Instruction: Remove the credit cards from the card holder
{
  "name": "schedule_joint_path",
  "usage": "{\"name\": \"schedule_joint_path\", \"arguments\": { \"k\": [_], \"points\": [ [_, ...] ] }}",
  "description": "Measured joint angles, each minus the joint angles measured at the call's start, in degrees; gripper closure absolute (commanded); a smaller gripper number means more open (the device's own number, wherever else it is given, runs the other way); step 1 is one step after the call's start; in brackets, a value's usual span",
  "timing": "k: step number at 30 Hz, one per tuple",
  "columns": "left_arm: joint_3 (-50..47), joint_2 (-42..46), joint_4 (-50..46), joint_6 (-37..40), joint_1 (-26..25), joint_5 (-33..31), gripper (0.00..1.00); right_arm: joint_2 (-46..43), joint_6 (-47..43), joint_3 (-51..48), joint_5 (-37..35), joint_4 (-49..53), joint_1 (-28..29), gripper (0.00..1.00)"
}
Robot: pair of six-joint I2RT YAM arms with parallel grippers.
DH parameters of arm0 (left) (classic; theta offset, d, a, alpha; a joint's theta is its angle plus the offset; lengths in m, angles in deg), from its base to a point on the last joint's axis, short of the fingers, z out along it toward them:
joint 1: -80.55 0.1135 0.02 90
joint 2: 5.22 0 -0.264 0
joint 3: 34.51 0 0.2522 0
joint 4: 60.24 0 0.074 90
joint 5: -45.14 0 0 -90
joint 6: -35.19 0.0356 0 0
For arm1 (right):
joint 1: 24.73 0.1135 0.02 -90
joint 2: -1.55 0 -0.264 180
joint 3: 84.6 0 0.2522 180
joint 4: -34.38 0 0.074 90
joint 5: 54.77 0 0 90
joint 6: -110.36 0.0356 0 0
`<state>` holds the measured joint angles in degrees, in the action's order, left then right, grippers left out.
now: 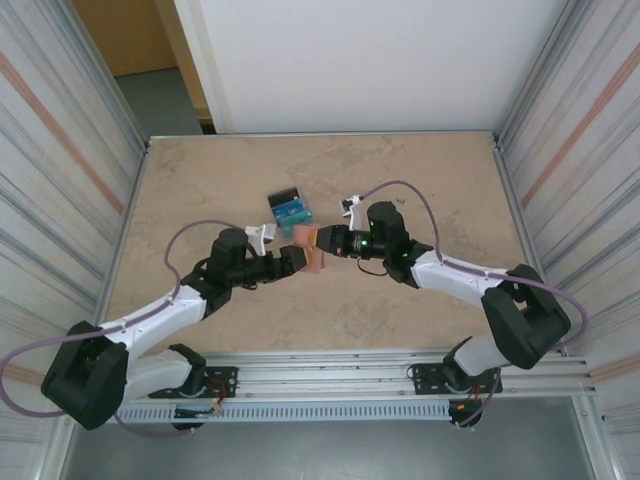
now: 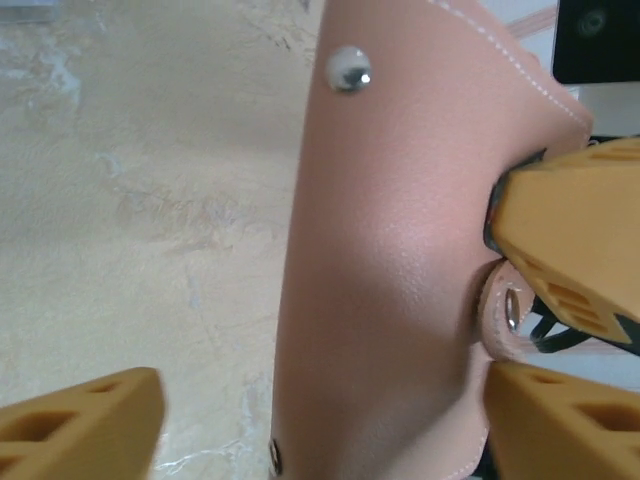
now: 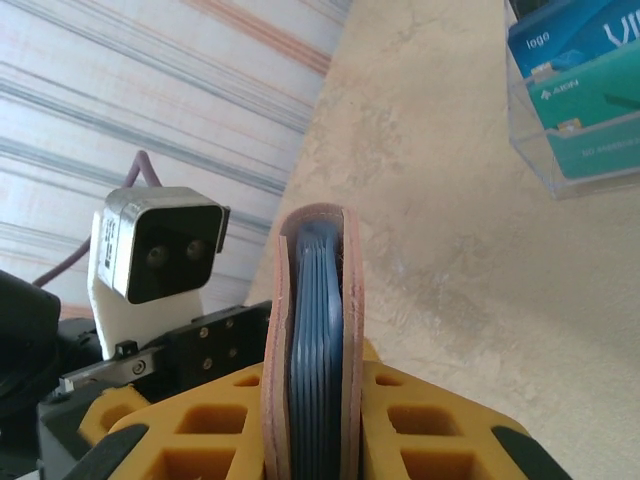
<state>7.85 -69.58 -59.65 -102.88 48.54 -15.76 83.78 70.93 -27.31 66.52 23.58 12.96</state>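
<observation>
left gripper [image 1: 296, 259]: you have it wide open, one finger on each side of the card holder [image 2: 390, 250], not pressing it.
right gripper [image 1: 318, 240]: closed on the card holder's edge.
card holder: top view centre, folded, blue-grey layers inside.
credit cards [image 3: 575, 80]: blue and teal, in clear box [image 3: 560, 170], upper right of right wrist view.

Robot test cell, lab-like
Ribbed panel walls [image 1: 50, 130] on both sides; stone-look table [image 1: 200, 180]; aluminium mounting rail [image 1: 330, 362] along near edge
</observation>
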Motion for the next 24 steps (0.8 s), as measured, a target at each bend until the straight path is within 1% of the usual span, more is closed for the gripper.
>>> {"name": "schedule_joint_path", "arguments": {
  "k": [2, 8, 15, 22, 24],
  "points": [
    [0.8, 1.2, -0.9, 2.3, 0.6, 0.5, 0.01, -1.7, -0.5, 1.0, 0.4, 2.1, -0.5, 0.89],
    [3.0, 5.9, -2.1, 8.9, 4.2, 4.3, 0.01, -6.2, -1.8, 2.1, 3.6, 5.8, -3.3, 0.91],
    [3.6, 5.4, 2.4, 11.5, 5.0, 12.5, 0.01, -6.9, -1.7, 5.6, 12.3, 8.3, -6.3, 0.94],
    [3.6, 4.9, 9.1, 11.8, 5.0, 18.6, 0.22, -6.9, -0.3, 8.2, 20.0, 7.3, -6.3, 0.94],
    [3.6, 4.9, 11.0, 11.8, 4.9, 19.6, 0.25, -6.9, 0.5, 8.2, 21.1, 6.5, -6.3, 0.94]
  ]
}}
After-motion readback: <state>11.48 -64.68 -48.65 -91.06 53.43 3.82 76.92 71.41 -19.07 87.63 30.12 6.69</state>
